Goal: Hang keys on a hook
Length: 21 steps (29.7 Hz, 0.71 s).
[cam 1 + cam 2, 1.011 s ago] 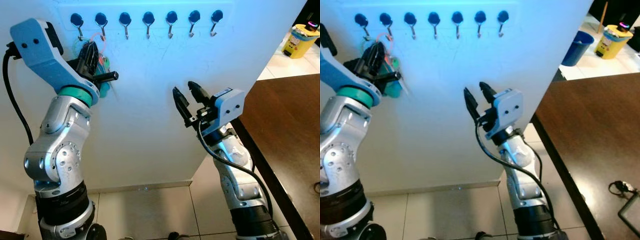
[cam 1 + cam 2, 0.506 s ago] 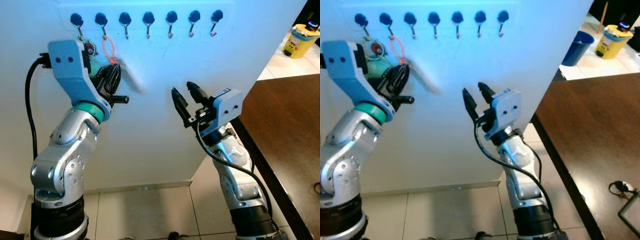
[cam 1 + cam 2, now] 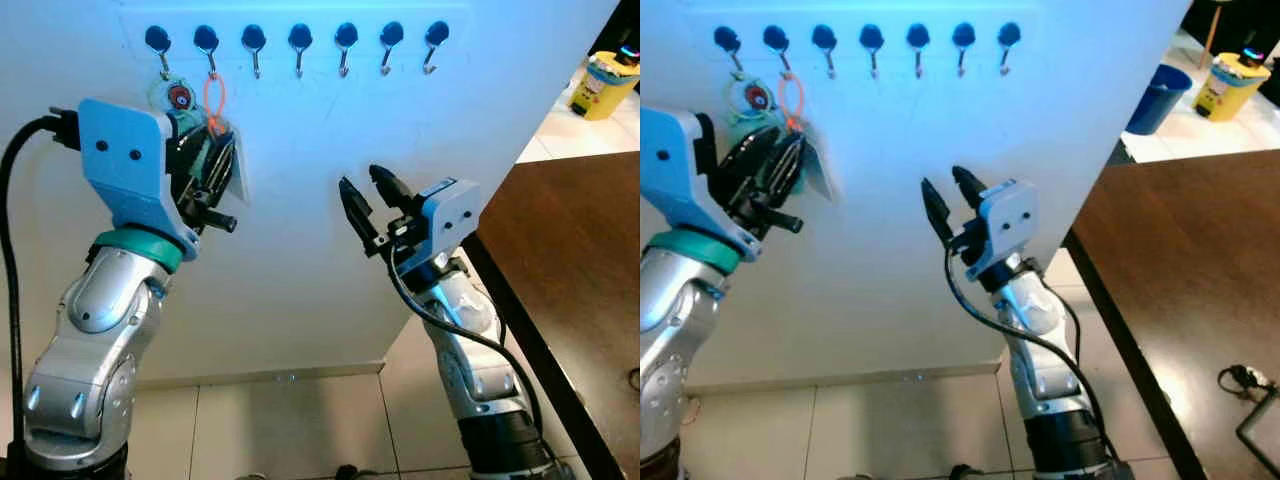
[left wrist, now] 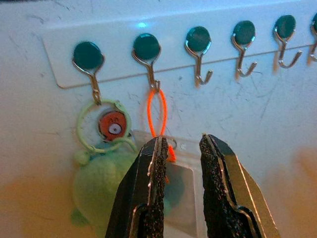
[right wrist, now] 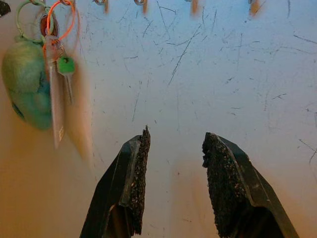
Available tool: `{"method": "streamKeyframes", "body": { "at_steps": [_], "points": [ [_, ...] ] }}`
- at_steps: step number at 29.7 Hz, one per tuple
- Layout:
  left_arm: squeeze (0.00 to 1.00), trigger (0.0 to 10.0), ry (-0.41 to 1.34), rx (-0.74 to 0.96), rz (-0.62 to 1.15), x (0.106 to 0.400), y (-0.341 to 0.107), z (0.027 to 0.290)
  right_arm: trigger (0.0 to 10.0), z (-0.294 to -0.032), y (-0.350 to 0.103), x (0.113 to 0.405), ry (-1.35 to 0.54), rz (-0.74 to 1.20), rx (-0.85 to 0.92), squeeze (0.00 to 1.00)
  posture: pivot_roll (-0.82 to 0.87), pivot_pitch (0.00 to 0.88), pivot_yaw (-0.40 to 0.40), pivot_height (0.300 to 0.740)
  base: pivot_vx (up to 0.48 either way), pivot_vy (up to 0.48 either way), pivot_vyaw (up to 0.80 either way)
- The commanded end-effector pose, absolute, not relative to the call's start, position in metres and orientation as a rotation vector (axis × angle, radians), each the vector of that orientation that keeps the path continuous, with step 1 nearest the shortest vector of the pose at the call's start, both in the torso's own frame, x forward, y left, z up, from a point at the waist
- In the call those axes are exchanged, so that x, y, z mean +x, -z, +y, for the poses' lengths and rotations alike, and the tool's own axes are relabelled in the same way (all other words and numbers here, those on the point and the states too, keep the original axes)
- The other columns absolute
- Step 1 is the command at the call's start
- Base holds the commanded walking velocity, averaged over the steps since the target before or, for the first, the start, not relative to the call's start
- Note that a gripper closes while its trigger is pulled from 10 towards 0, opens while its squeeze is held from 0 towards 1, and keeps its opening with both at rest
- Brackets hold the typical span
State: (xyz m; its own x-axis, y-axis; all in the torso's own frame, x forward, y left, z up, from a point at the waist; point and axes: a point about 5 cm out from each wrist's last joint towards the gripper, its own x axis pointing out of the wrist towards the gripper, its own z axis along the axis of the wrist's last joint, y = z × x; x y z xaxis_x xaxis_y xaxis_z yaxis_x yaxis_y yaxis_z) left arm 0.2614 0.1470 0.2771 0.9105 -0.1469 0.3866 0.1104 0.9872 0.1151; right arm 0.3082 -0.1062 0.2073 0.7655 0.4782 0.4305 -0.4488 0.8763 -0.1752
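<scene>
Standing close before a white wall, the robot has both arms raised toward it. The right gripper is nearest, held up in front of the bare middle of the wall with its two black fingers spread apart and nothing between them; it does not touch the wall as far as the eye views show. To the robot's right a dark brown table runs alongside, and beyond it a yellow container stands on the tiled floor.

The left gripper is higher and closer to the wall, just below the rack. Its fingers are parted by a narrow gap and grip nothing; in the left wrist view they sit just in front of a clear plastic tag.

On the wall, a white rack of hooks carries a row of metal hooks with dark round heads. The keys hang from the second hook from the robot's left by an orange loop, which passes over the hook; a small green key and the clear tag dangle below it. On the first hook, just beside it, hangs a pale green ring with an orange-and-white charm and a green plush toy under it, touching the tag's edge. The other hooks hold nothing.
</scene>
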Motion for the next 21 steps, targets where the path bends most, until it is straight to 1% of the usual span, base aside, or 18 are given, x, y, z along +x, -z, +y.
{"method": "streamKeyframes", "body": {
  "at_steps": [1, 8, 11, 13, 17, 18, 21],
  "points": [
    [0.0, 10.0, 0.113, 0.109, -0.399, 0.263, -0.273, 0.147, 10.0, -0.105, -0.206, 0.308, -0.507, -0.484, -0.063, 0.0, 0.11, 0.03, 0.081, 0.74, 0.0, 0.0, 0.0],
    [0.0, 10.0, 0.118, 0.161, -0.382, 0.263, -0.262, 0.147, 10.0, -0.106, -0.207, 0.308, -0.502, -0.491, -0.066, 0.0, 0.12, 0.031, 0.081, 0.74, 0.0, 0.0, 0.0],
    [0.0, 10.0, 0.12, 0.173, -0.384, 0.262, -0.26, 0.146, 10.0, -0.107, -0.208, 0.308, -0.501, -0.492, -0.066, 0.0, 0.12, 0.031, 0.081, 0.74, -0.255, 0.0, 0.0],
    [0.0, 10.0, 0.115, 0.234, -0.378, 0.263, -0.255, 0.146, 10.0, -0.105, -0.211, 0.307, -0.501, -0.507, -0.07, 0.0, 0.12, 0.032, 0.08, 0.74, -0.289, 0.0, 0.0],
    [0.0, 10.0, 0.106, 0.29, -0.371, 0.266, -0.25, 0.147, 10.0, -0.106, -0.213, 0.306, -0.489, -0.515, -0.067, 0.0, 0.11, 0.034, 0.077, 0.74, -0.289, 0.0, 0.0],
    [0.0, 10.0, 0.09, 0.32, -0.342, 0.27, -0.242, 0.148, 10.0, -0.111, -0.21, 0.302, -0.454, -0.499, -0.057, 0.0, 0.1, 0.043, 0.083, 0.74, -0.292, 0.0, 0.0],
    [0.0, 10.0, 0.091, 0.324, -0.331, 0.271, -0.239, 0.147, 10.0, -0.117, -0.203, 0.297, -0.422, -0.471, -0.048, 0.0, 0.1, 0.045, 0.086, 0.74, -0.292, 0.0, 0.0]
  ]
}}
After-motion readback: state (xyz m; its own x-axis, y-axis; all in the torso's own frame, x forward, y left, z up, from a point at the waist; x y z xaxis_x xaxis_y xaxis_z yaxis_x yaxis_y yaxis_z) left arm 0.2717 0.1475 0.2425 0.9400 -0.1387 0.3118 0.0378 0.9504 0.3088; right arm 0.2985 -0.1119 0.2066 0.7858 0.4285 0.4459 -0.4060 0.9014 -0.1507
